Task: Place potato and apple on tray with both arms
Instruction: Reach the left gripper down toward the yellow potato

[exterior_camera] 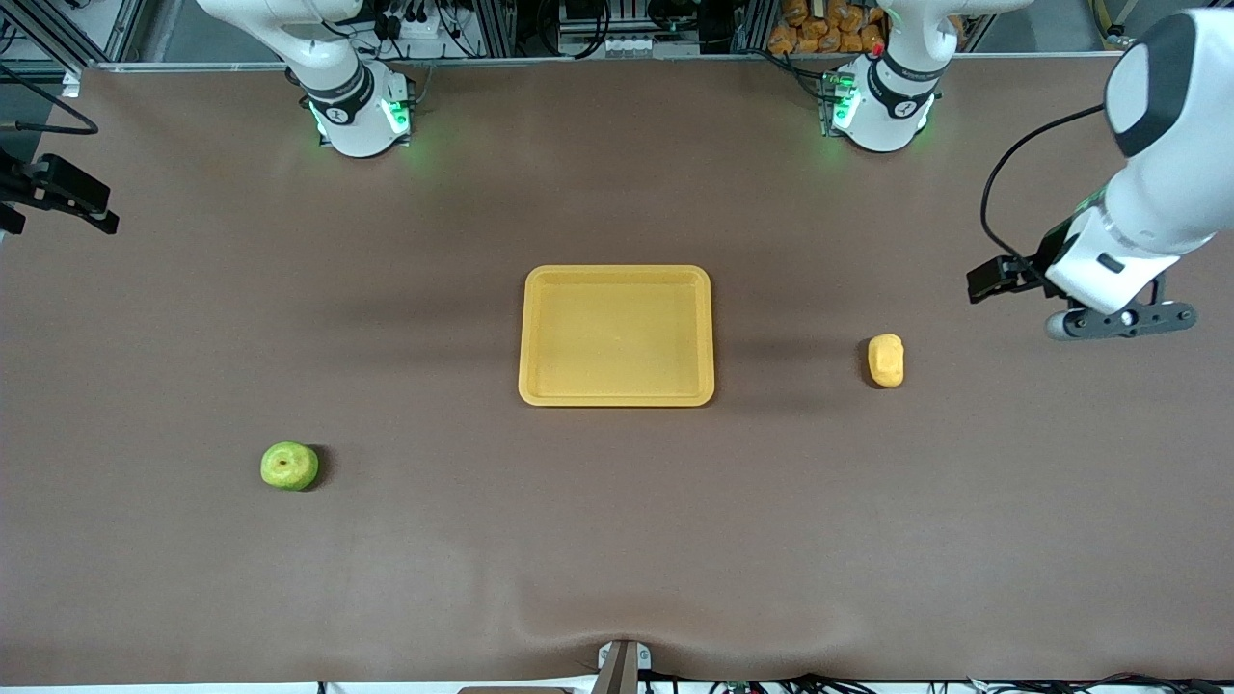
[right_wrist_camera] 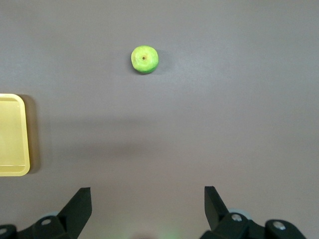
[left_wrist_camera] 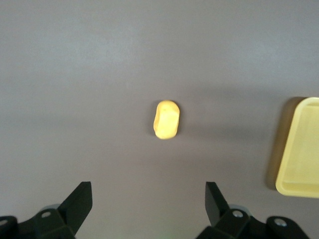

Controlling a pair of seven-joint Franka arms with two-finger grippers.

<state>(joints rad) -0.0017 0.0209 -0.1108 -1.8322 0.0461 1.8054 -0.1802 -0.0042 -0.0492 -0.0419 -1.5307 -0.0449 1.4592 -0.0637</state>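
Note:
The yellow tray (exterior_camera: 617,280) lies empty at the table's middle. The yellow-orange potato (exterior_camera: 886,360) lies on the table toward the left arm's end. The green apple (exterior_camera: 288,467) lies toward the right arm's end, nearer the front camera than the tray. My left gripper (exterior_camera: 1123,320) hangs open and empty over the table's left-arm end. Its wrist view shows the open gripper (left_wrist_camera: 148,191), the potato (left_wrist_camera: 167,120) and a tray corner (left_wrist_camera: 299,149). My right gripper (exterior_camera: 63,191) is mostly out of the front view at the right-arm end. Its wrist view shows it open (right_wrist_camera: 147,196), with the apple (right_wrist_camera: 144,59) and the tray's edge (right_wrist_camera: 11,137).
The brown table mat (exterior_camera: 617,540) is bare around the tray and both pieces. The arm bases (exterior_camera: 357,106) stand along the edge farthest from the front camera. A small metal bracket (exterior_camera: 622,665) sits at the mat's nearest edge.

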